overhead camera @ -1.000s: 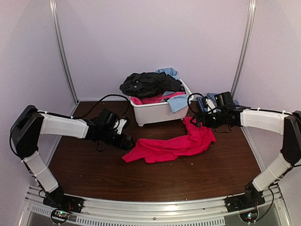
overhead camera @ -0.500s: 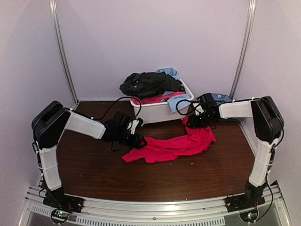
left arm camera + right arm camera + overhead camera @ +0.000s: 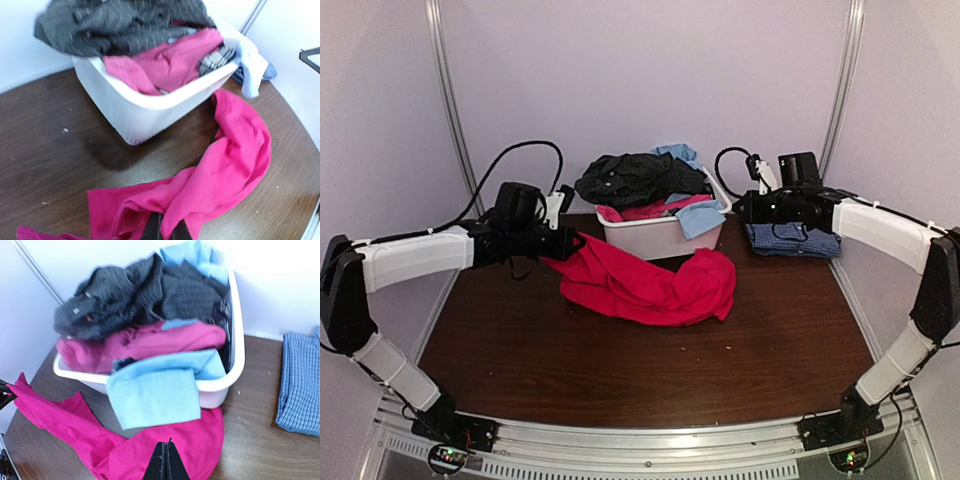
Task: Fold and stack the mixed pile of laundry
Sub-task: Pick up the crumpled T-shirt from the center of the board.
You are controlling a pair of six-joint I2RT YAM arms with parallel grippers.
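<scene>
Clamped on the pink-red garment (image 3: pixel 650 285), the left gripper (image 3: pixel 565 243) has hauled it leftward before the white tub (image 3: pixel 655 240), while the right gripper (image 3: pixel 739 208), pinched shut and apparently empty, has risen clear; flattening remains.

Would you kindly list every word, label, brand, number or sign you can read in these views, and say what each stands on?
No text can be read in any view.
On the black pinstriped garment: a small red-and-white patch, perhaps a label, too blurred to read.
On the white tub, the pink-red garment and the blue checked shirt: no print visible.
</scene>
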